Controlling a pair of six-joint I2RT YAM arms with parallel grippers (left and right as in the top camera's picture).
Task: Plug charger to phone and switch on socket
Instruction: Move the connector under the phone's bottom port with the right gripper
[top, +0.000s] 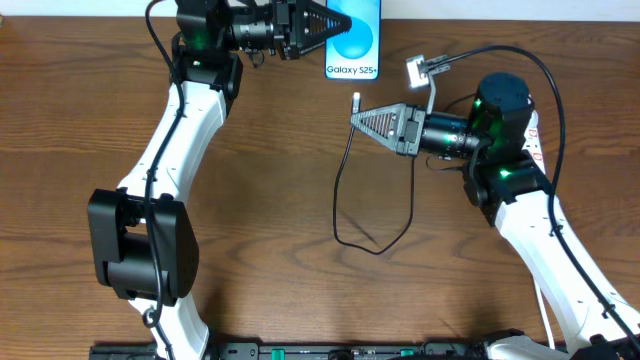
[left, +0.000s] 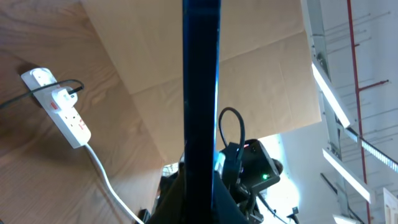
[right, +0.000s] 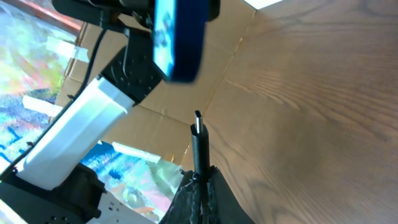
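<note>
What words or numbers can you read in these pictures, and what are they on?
"Galaxy S25+": on the white band of the slim blue-screened black-framed phone.
Red markings on the narrow white plastic power strip: too small to read.
Nothing else is readable.

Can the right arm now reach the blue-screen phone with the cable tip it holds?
Probably yes. The right gripper, jaws shut on the small black connector tip of the thin black charger cable, aims it toward the slim blue-screen smartphone in the left gripper; only bare wooden table lies between.
</note>
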